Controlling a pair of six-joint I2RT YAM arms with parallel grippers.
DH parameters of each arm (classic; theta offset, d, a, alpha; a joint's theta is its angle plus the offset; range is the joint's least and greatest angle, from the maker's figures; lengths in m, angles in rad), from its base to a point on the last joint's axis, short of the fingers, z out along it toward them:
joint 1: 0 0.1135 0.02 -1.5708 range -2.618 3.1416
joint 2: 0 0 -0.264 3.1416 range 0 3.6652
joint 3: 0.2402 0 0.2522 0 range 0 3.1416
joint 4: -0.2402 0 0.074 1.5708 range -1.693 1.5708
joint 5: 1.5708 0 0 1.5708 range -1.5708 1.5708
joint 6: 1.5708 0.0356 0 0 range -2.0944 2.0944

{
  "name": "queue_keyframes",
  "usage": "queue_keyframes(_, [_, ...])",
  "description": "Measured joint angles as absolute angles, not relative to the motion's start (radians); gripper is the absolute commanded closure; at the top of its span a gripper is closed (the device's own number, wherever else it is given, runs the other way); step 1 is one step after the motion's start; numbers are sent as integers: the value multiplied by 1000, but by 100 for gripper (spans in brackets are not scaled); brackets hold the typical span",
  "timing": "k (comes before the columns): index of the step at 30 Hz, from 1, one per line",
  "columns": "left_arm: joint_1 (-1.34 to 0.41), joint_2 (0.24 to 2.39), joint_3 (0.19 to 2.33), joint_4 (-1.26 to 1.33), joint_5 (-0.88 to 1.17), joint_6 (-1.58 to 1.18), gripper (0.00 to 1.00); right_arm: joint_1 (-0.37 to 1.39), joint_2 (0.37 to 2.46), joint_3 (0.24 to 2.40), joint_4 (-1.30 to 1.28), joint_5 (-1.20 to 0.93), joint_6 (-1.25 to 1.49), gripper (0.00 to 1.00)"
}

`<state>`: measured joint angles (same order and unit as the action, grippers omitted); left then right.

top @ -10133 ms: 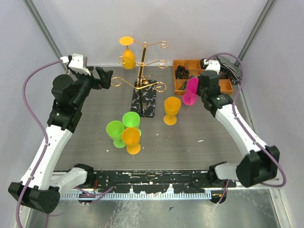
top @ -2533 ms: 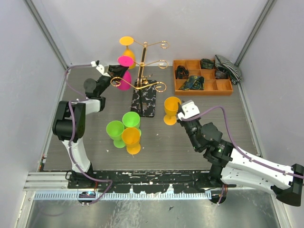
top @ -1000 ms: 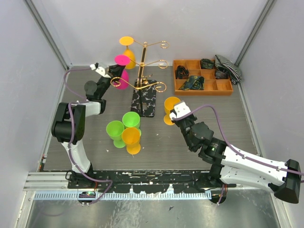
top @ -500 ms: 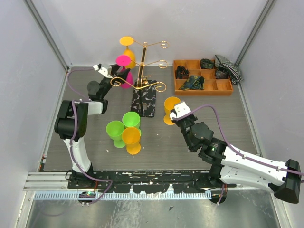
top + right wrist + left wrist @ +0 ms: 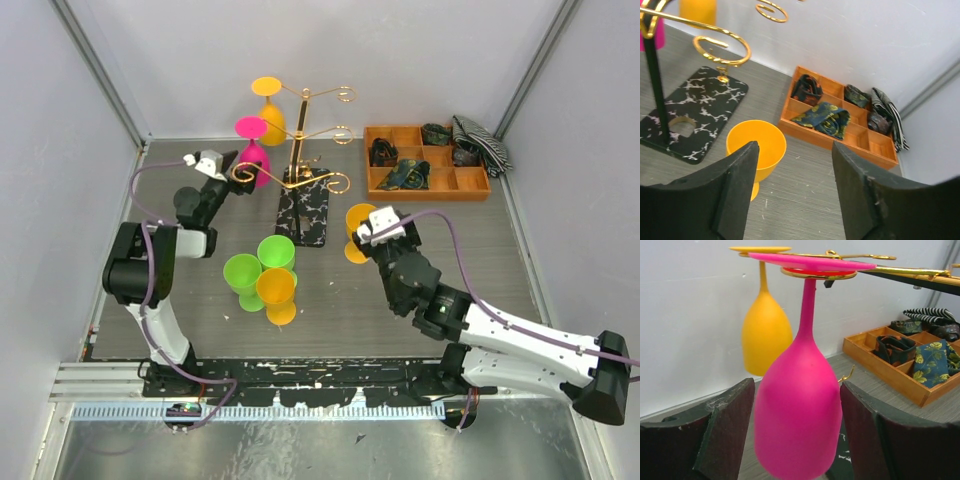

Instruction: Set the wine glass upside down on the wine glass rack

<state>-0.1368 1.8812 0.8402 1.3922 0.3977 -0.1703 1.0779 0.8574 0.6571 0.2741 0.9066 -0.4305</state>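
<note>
Hanging foot-up from a curl of the wine glass rack [image 5: 298, 140], stem vertical, the pink wine glass [image 5: 797, 435] sits between the open, empty left tool [image 5: 797, 386]; the right tool [image 5: 795, 150], likewise agape and empty, faces an upright orange glass [image 5: 756, 150] at 11 o'clock.

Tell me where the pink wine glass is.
In the left wrist view the pink glass hangs upside down from the rack, between the left fingers, orange glass behind.
</note>
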Motion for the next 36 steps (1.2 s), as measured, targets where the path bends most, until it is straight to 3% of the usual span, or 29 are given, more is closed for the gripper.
queue_keyframes(18, [-103,1643,616,1348,252,-211,17,806,933,847,-98,859,-14,14])
queue_keyframes(23, [-97,1419,685,988,110,-202,18,650,992,949,-214,770,80,11])
queue_keyframes(36, [-96,1077,954,332,50,-185,13,572,1071,1007,-393,517,226,9])
